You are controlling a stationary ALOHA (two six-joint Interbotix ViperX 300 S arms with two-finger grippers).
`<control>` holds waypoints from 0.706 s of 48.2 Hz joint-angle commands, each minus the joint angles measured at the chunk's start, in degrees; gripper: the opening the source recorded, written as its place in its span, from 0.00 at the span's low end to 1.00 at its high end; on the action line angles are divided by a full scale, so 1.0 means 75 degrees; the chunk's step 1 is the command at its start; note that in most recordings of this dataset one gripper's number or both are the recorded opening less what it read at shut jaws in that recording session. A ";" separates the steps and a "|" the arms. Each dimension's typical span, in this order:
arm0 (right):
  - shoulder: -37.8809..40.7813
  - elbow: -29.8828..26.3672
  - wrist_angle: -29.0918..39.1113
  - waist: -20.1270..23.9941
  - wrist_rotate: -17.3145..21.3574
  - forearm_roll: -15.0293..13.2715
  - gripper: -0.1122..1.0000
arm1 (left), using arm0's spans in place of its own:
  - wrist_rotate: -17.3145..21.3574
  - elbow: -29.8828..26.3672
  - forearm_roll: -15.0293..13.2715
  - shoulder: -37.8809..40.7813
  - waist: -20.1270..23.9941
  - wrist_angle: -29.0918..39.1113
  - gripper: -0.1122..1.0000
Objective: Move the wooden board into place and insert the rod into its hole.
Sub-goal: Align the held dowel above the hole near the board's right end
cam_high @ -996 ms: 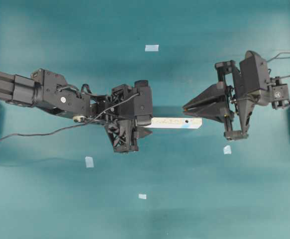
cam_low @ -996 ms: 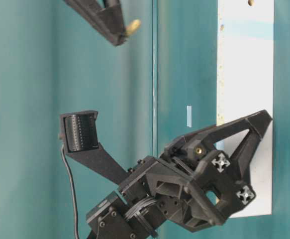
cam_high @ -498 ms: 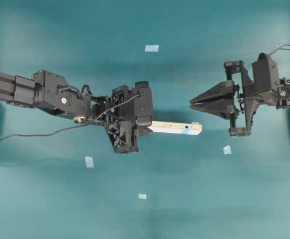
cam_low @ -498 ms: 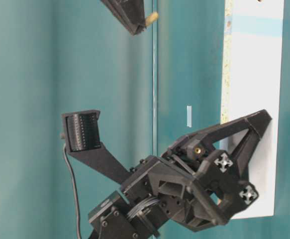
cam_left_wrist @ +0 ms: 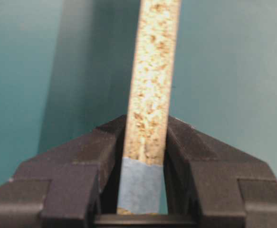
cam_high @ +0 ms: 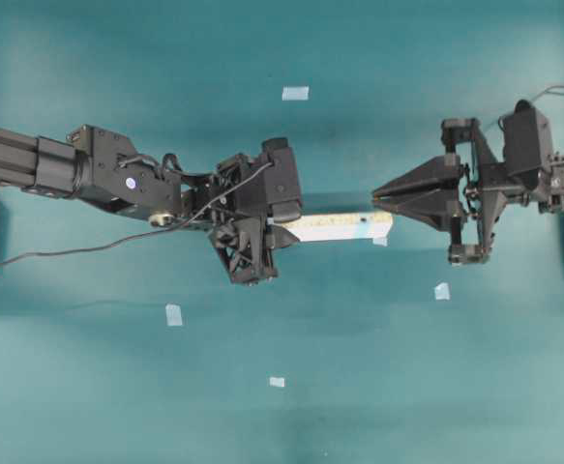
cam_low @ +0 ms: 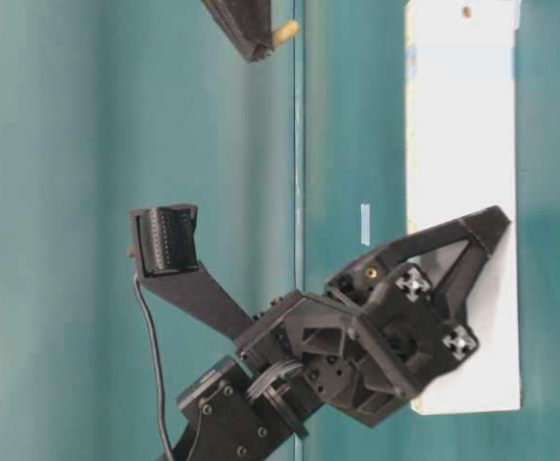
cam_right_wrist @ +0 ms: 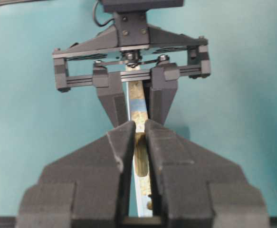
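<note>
Teal table (cam_high: pixel 378 387): left gripper (cam_high: pixel 280 230) now clamps wooden board (cam_high: pixel 335 226), standing on edge; right gripper (cam_high: pixel 378 202) pinches rod (cam_low: pixel 283 34).

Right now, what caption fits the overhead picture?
Left pincer holds the wooden board while right pincer brings the rod near.

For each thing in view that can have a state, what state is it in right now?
Long pale wooden board: clamped at one end, turned on edge, on the table.
Small dark hole: empty.
Short cream rod: pinched at the right fingertips, not inserted.
Left gripper: shut on the board.
Right gripper: shut on the rod.
</note>
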 commanded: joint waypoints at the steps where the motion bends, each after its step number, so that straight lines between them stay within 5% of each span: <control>1: 0.0012 -0.0105 -0.0129 -0.0012 -0.0012 0.0023 0.18 | -0.0082 -0.0105 -0.0012 -0.0094 0.0141 -0.0012 0.32; 34: 0.1371 -0.0480 -0.0680 -0.0012 -0.0082 0.0082 0.18 | -0.0082 -0.0117 0.0000 -0.0094 -0.0023 -0.0012 0.32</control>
